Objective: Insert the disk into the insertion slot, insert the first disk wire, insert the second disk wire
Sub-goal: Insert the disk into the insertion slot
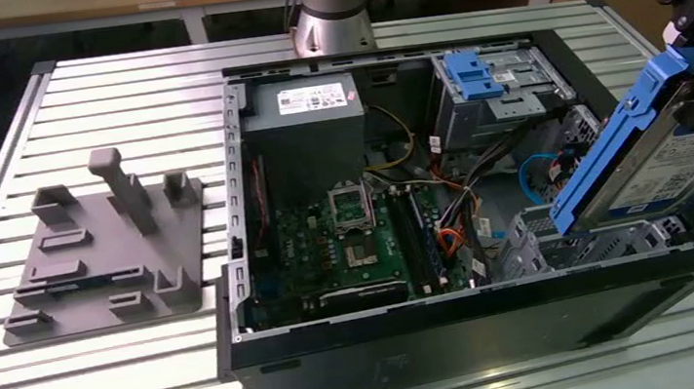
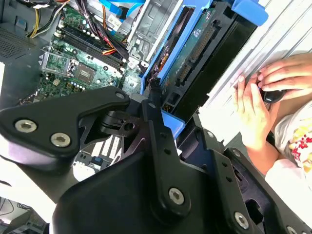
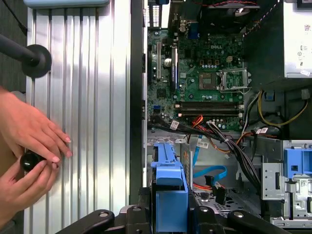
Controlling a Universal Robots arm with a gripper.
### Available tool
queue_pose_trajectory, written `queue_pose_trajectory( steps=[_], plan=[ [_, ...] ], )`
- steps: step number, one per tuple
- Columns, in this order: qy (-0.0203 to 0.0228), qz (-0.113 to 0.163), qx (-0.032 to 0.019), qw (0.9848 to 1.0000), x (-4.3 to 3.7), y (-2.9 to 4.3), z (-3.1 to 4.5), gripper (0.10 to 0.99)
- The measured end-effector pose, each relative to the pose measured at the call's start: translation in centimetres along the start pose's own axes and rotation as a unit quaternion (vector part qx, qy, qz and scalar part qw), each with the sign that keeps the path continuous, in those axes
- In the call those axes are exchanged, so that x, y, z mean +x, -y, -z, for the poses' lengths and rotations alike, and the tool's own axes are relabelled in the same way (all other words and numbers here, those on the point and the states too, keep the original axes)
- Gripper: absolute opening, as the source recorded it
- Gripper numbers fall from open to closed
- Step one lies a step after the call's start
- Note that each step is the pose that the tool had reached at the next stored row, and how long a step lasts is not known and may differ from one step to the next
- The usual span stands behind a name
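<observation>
At the exterior view's right, over the near corner of the open computer case [image 1: 467, 328], the gripper [image 3: 168, 217] has its fingers closed on the disk [image 1: 656, 154], clamping the upper end of the blue frame around it. The disk hangs steeply tilted: its high end is up by the gripper, and its low end points down to the drive cage [image 1: 627, 239], the grey perforated metal box in that corner of the case. The low end is at the top of the cage, but whether the two touch cannot be made out. Most of the disk stands clear above the cage, so it is not yet seated. A blue flat cable [image 3: 212, 171] lies loose on the case floor just beside the cage, with a bundle of other wires near it. Farther back in the case are a taller metal bay [image 1: 507, 98] with a blue latch [image 1: 470, 72], the green circuit board [image 1: 353, 243] and the grey power supply [image 1: 300, 97]. The case rests on a slatted metal table [image 1: 112, 84], and a grey moulded fixture [image 1: 105, 251] sits well apart from it at the exterior view's left. In both wrist views a person's two hands [image 3: 27, 156] rest on the table beside the case, cupped around a small black knob [image 3: 28, 161].
</observation>
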State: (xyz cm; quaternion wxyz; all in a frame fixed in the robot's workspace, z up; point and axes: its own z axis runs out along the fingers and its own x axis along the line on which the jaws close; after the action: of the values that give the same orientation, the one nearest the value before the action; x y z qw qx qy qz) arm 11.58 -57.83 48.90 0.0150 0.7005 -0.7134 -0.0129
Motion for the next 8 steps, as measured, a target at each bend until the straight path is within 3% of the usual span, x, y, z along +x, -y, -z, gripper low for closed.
queue_pose_trajectory(
  steps=[4, 8],
  plan=[
    [0.0006, 0.0, 0.0, 1.0, 0.0, 0.0, 0.01, 0.361],
    [0.0088, 0.0, -0.0002, 1.0, 0.0, 0.0, 0.01, 0.361]
  ],
)
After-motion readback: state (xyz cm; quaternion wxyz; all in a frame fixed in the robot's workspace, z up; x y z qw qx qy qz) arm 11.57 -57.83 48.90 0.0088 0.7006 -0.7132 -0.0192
